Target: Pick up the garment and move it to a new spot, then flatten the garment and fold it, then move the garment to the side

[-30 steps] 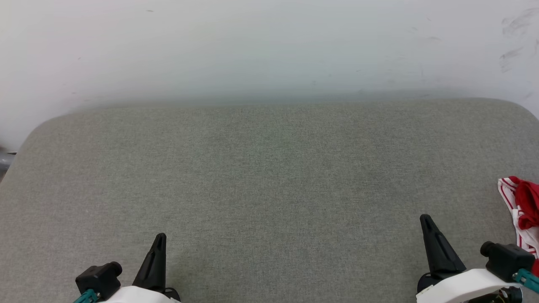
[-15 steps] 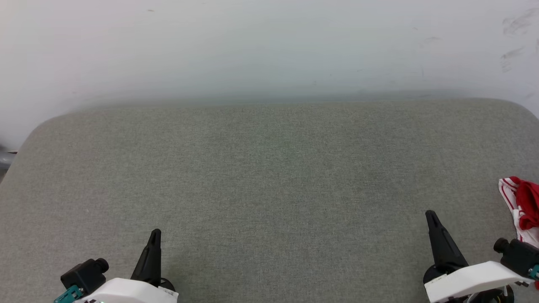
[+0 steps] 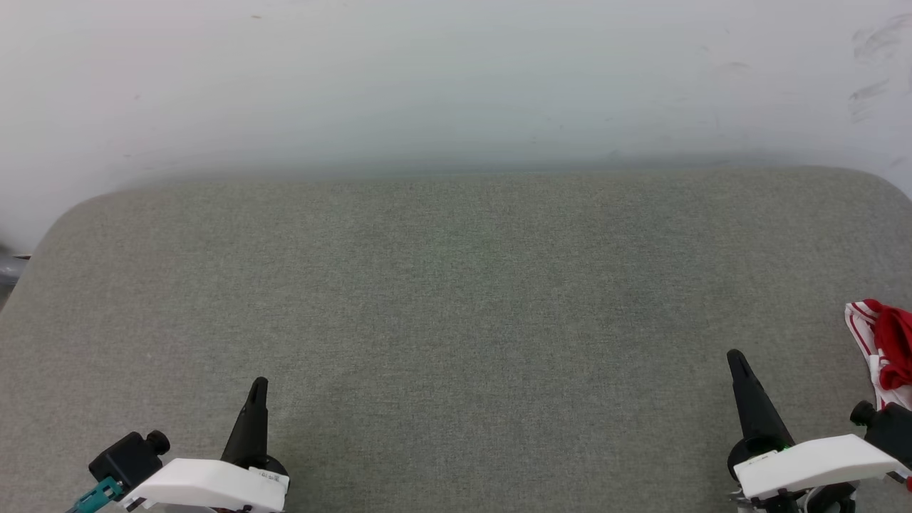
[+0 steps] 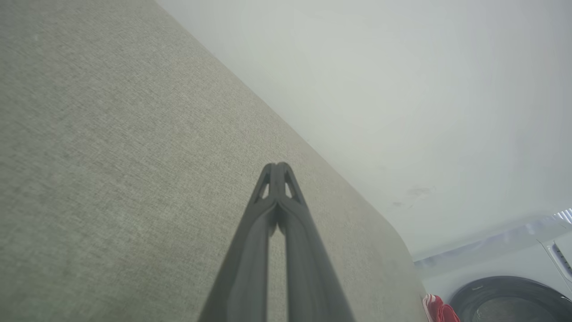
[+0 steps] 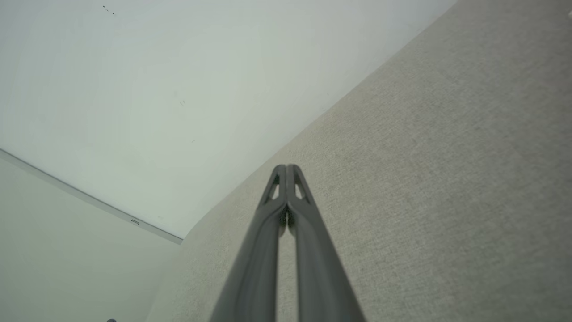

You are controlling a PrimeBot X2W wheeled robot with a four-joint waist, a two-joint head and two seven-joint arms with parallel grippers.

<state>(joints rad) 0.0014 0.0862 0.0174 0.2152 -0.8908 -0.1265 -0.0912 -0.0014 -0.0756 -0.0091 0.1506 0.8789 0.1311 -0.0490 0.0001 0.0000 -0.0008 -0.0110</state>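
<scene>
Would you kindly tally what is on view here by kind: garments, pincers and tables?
Garments: 1, the red and white garment at the table's right edge.
Pincers: 2, the left pincer and the right pincer, both shut and empty.
Tables: 1, the grey padded table.
Total: 4.

One garment (image 3: 882,345) on one grey surface (image 3: 456,299). Two grippers, a left gripper (image 3: 258,386) and a right gripper (image 3: 734,358), each with two dark fingers (image 4: 248,255). One pale wall (image 3: 456,78).
</scene>
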